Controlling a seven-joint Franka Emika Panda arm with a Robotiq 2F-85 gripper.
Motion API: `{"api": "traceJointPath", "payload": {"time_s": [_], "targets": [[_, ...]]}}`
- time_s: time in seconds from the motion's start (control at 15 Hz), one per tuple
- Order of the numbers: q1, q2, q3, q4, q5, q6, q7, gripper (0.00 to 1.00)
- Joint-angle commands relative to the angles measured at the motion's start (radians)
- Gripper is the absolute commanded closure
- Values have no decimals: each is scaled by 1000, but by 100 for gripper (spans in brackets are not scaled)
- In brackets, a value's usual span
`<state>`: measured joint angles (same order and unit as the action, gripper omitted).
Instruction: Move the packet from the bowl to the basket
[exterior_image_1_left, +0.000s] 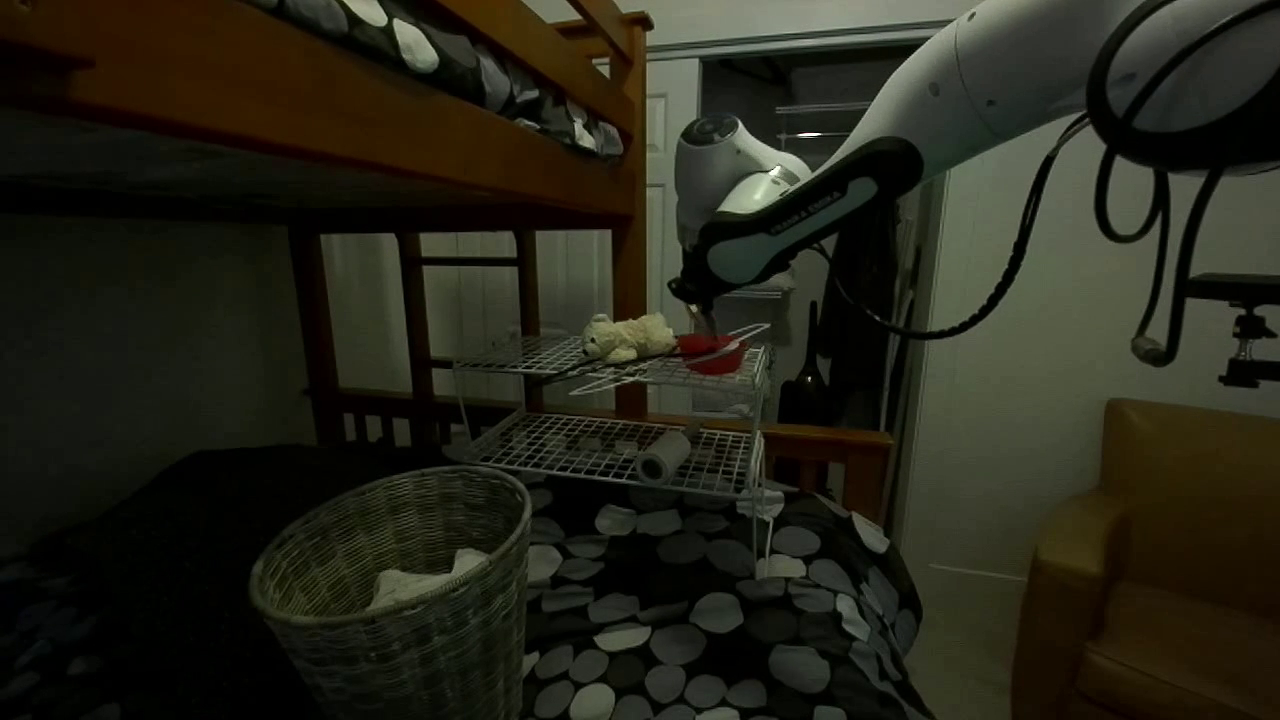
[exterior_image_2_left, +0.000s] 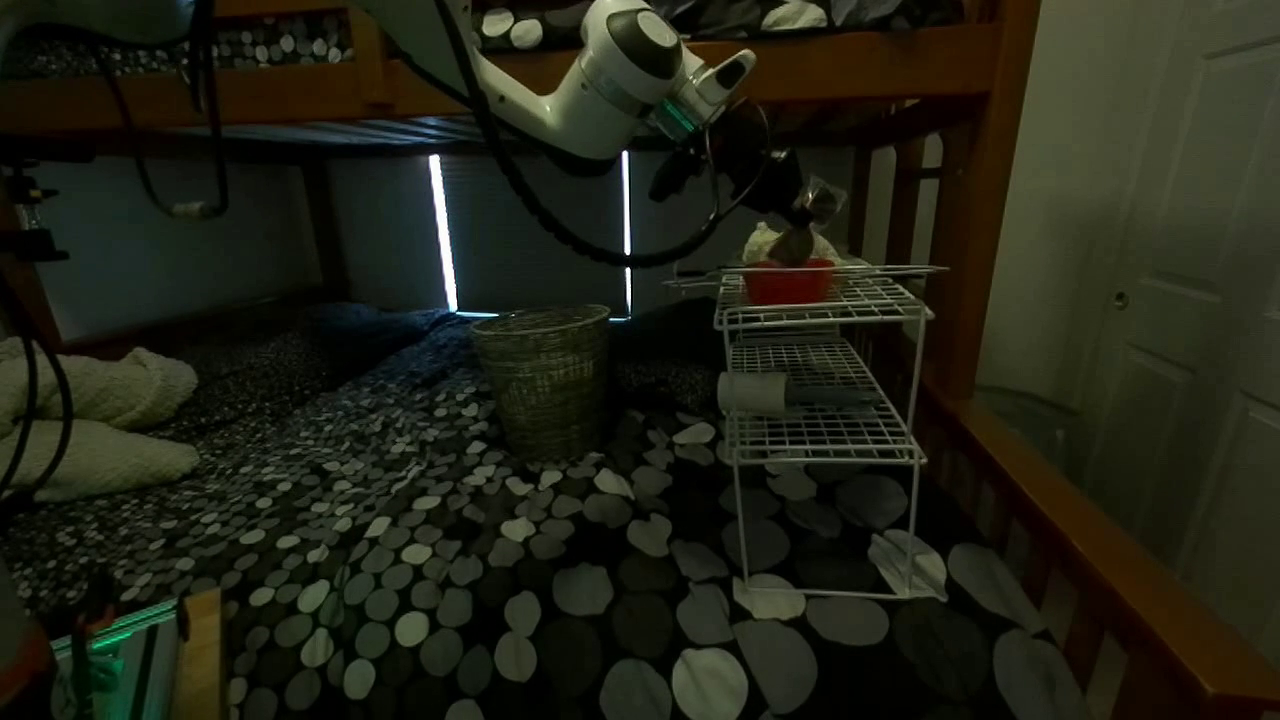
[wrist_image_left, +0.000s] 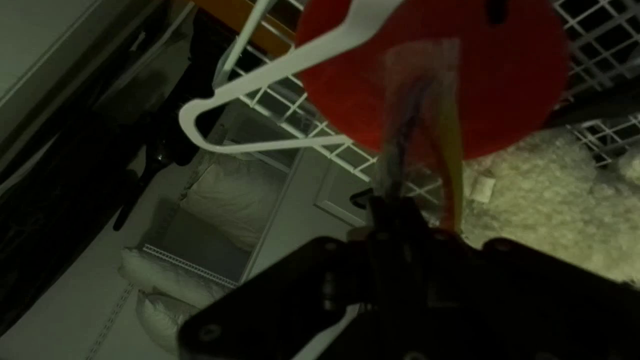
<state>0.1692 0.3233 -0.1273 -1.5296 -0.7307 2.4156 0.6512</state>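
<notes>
The small red bowl stands on the top shelf of the wire rack; it shows also in an exterior view and in the wrist view. My gripper is shut on the clear packet, which has a yellow and red strip. The packet hangs down from the fingertips at the bowl; whether its lower end is inside the rim or just above it I cannot tell. The large woven basket stands on the bed with pale cloth inside; it shows also in an exterior view.
A cream plush bear lies beside the bowl. A white hanger lies against the bowl and sticks out past the shelf of the wire rack. A pale roll lies on the lower shelf. The upper bunk overhangs the bed.
</notes>
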Motion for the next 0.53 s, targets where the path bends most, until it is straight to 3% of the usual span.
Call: {"api": "traceJointPath", "payload": {"time_s": [0.0,0.47], "targets": [[-34,-96,52,-50,96,45,-66,98],[-52,-206,182,-114,582,38,-432,98]]}}
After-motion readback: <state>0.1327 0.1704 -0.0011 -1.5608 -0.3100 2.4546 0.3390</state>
